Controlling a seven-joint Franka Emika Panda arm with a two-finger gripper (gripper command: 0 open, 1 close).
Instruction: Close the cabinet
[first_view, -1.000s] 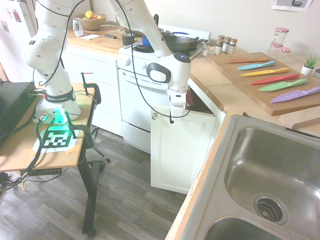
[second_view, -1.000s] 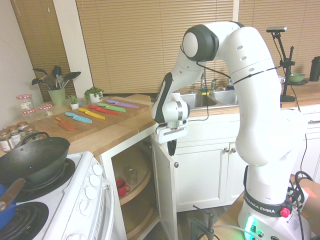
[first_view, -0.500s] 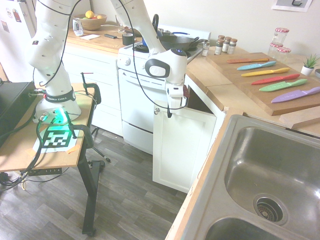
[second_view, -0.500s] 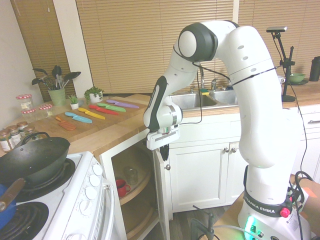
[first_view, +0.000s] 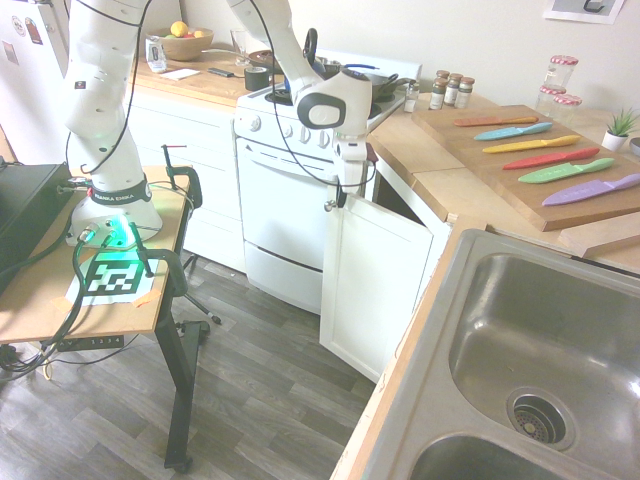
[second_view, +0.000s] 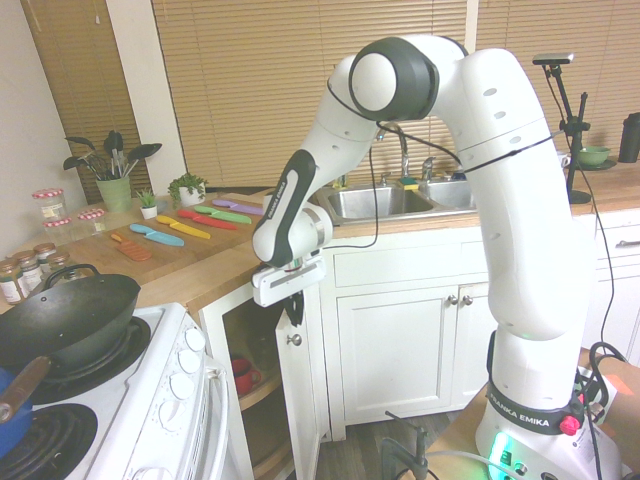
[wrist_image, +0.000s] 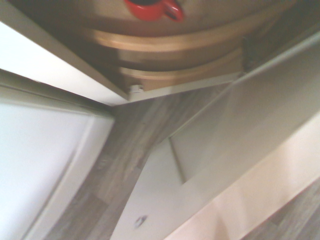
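Note:
The cabinet's white panelled door (first_view: 375, 275) stands ajar beside the oven, with a wide gap left at its top. Its small silver knob (first_view: 329, 206) sits at the upper corner nearest the oven. My gripper (first_view: 343, 196) is shut with nothing held, and its dark tip rests against the door's outer top corner just above the knob. The second exterior view shows the same: the gripper (second_view: 293, 308) points down at the door (second_view: 300, 400) above the knob (second_view: 294, 340). In the wrist view the door (wrist_image: 200, 165) and knob (wrist_image: 140, 220) appear blurred, with wooden shelves behind.
A red mug (second_view: 242, 375) stands on a round shelf inside the cabinet. The white oven (first_view: 280, 200) is right beside the door, with a wok (second_view: 60, 320) on top. Coloured knives lie on a board (first_view: 540, 150). A steel sink (first_view: 540, 350) is nearby.
The gripper has moved toward the oven, pushing the door's top corner with it. The door has swung a little further shut but still stands partly open.

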